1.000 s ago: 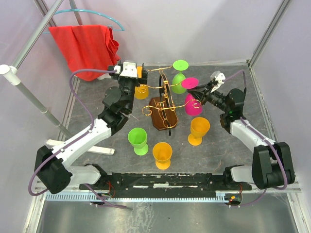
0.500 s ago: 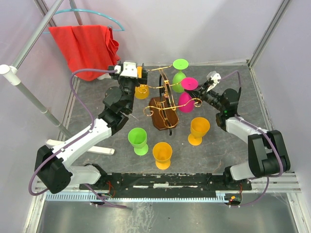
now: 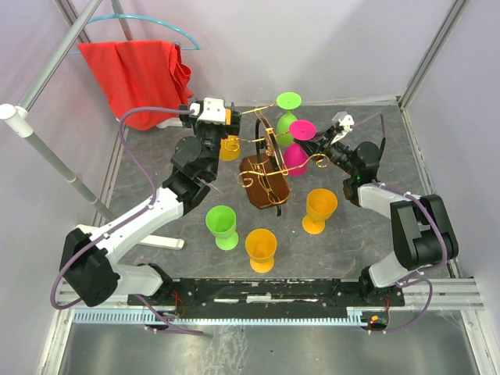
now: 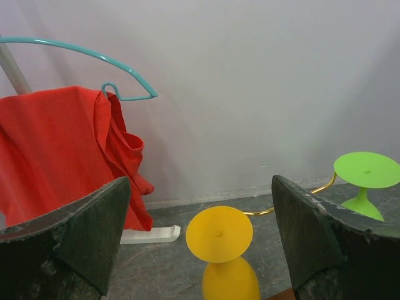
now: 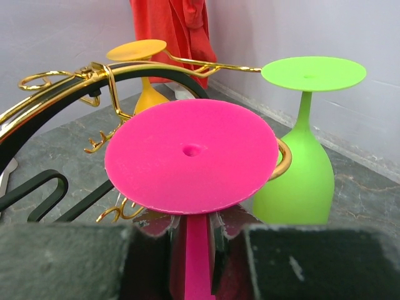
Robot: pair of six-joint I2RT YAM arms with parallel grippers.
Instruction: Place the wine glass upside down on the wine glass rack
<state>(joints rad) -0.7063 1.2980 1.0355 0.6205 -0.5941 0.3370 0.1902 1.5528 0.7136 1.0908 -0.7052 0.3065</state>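
Note:
The wine glass rack (image 3: 264, 181), gold wire arms on a brown wooden base, stands mid-table. A pink wine glass (image 3: 296, 155) is upside down at the rack's right side, and my right gripper (image 3: 322, 144) is shut on its stem. In the right wrist view its round foot (image 5: 190, 156) fills the middle above my right gripper (image 5: 199, 250), with a gold loop (image 5: 282, 161) just behind it. Whether the foot rests on the wire I cannot tell. My left gripper (image 3: 211, 134) stands open at the rack's left, facing a hanging yellow glass (image 4: 220, 234).
A green glass (image 3: 287, 117) and the yellow one (image 3: 227, 147) hang upside down on the rack. Upright on the table stand a green glass (image 3: 222, 226) and two orange glasses (image 3: 261, 248) (image 3: 319, 209). A red cloth (image 3: 141, 70) hangs on a teal hanger back left.
My right gripper has carried the pink glass left and back, in against the rack's right arm. The left gripper has shifted slightly right and stays open.

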